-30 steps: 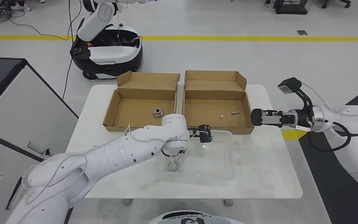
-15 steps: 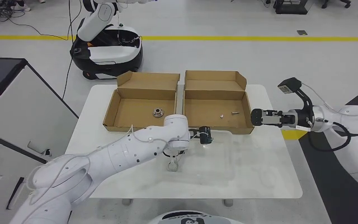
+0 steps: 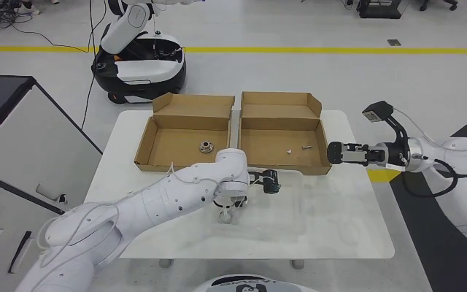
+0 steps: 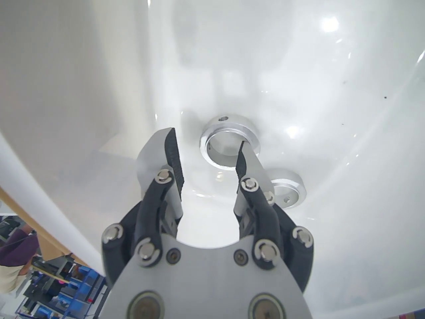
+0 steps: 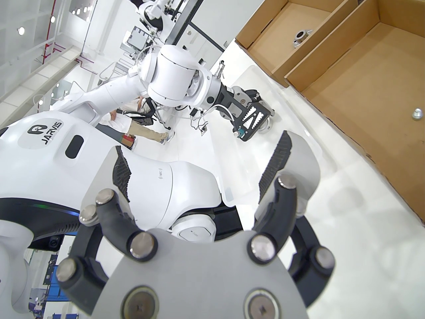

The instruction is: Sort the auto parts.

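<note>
- The left gripper (image 4: 206, 141) is down inside a white tray (image 3: 288, 208), which lies on the middle of the bench (image 3: 343, 226), toward its near edge.
- Its two fingers are spread apart. One pad (image 4: 171, 154) stands outside a silver ring (image 4: 232, 124) and the other is over the hole of this ring, so one side of the ring is between them. I cannot tell if the pads touch the metal.
- The silver ring lies flat on the tray floor, in the left half of the tray, and it has a small hole in its side wall.
- A second ring (image 4: 289, 180) of the same kind lies flat just beside the first one, partly hidden behind one finger.
- The right gripper (image 5: 199, 167) hangs over the right edge of the bench, just beside the right wall of the right box (image 3: 277, 142). Its fingers are wide apart and nothing is between them.
- Two open cardboard boxes stand side by side along the far edge of the bench, with a narrow gap between them.
- The left box (image 3: 171, 146) holds one flanged metal part (image 3: 206, 147), near its right wall.
- The right box holds two small metal pieces (image 3: 290, 152), close together in the middle of its floor.
</note>
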Robot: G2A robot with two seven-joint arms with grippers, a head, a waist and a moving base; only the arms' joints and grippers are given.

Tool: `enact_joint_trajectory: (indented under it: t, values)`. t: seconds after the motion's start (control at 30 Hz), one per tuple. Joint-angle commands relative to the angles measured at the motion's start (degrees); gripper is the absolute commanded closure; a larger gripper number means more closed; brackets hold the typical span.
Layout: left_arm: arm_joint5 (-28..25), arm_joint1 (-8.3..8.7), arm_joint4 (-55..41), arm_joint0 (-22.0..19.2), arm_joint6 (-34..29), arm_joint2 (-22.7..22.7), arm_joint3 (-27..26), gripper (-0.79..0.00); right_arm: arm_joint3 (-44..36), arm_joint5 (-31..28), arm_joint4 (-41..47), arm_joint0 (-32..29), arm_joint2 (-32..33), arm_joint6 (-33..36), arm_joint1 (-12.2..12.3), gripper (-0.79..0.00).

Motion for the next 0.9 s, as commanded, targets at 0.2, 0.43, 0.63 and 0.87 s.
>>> enact_joint_trajectory:
  t: [0.2, 0.43, 0.63, 0.87]
  values:
    - [-1.0, 0.51, -5.5, -2.3, 1.0, 2.7, -0.4, -0.52, 0.0, 0.0, 0.0, 0.0, 0.0, 0.0, 0.0, -0.785]
    - [-0.1, 0.99, -12.1, -4.8, 0.2, 5.1, 0.0, -0.4, 0.0, 0.0, 0.0, 0.0, 0.0, 0.0, 0.0, -0.785]
    - [0.6, 1.07, -14.4, -4.9, -0.6, 5.1, 0.2, -0.348, 0.0, 0.0, 0.0, 0.0, 0.0, 0.0, 0.0, -0.785]
    - [0.6, 0.94, -14.8, -5.0, -0.6, 5.1, 0.7, -0.32, 0.0, 0.0, 0.0, 0.0, 0.0, 0.0, 0.0, -0.785]
